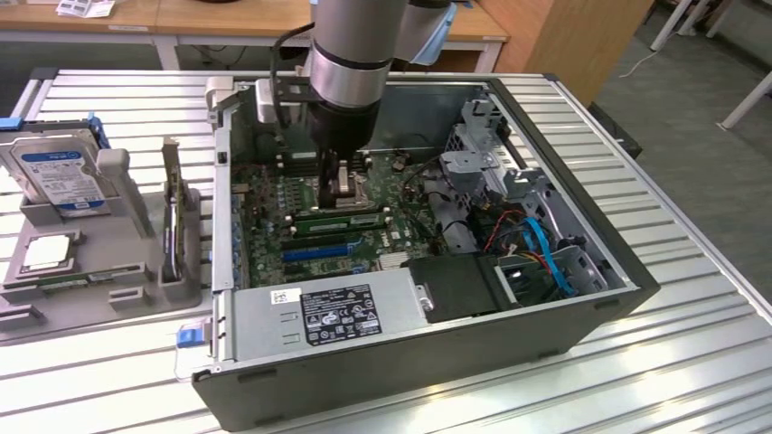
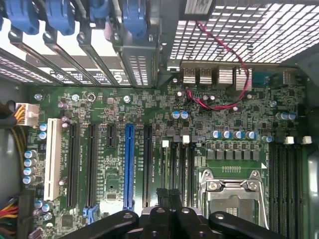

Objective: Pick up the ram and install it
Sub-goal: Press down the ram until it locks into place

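The ram (image 1: 342, 217) is a long green stick with dark chips. It lies along the memory slots of the motherboard (image 1: 271, 212) inside the open computer case, between the CPU socket (image 1: 350, 178) and the blue card slots. My gripper (image 1: 345, 192) reaches down into the case just beside the ram, over the socket's edge. In the wrist view my gripper (image 2: 168, 193) is shut, its black fingertips pressed together over the black memory slots (image 2: 175, 159). Nothing shows between the fingers. Whether they touch the ram I cannot tell.
The case (image 1: 567, 325) lies open on a slatted metal table, with a power supply (image 1: 332, 312) at the front and drive cages and cables on the exterior view's right. A grey tray (image 1: 133, 271) on the exterior view's left holds a hard drive (image 1: 58, 176), a square chip (image 1: 46, 251) and an upright card (image 1: 179, 217).
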`<state>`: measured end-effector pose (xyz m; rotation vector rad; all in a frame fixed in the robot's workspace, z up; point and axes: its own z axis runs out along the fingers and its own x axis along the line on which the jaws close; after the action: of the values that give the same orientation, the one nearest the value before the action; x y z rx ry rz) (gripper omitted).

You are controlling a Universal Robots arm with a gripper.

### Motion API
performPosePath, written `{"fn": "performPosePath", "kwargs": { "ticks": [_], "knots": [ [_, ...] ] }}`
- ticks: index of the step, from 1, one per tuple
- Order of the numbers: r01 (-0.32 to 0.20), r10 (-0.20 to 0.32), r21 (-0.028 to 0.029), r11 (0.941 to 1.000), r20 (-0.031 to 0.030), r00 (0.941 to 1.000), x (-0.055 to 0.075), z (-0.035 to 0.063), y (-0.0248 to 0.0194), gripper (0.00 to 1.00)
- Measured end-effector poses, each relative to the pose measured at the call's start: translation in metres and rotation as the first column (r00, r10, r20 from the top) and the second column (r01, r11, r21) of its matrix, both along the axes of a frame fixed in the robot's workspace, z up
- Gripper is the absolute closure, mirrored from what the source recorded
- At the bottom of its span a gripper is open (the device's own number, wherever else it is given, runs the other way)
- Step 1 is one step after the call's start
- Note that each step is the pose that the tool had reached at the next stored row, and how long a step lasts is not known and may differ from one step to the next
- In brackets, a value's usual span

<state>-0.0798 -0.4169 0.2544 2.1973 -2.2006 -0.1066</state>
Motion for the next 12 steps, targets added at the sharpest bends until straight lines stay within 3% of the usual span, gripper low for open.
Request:
{"fn": "performPosePath", "kwargs": {
  "ticks": [12],
  "knots": [
    [0.0, 0.0, 0.0, 1.0, 0.0, 1.0, 0.0, 0.02, 0.0, 0.9]
  ]
}}
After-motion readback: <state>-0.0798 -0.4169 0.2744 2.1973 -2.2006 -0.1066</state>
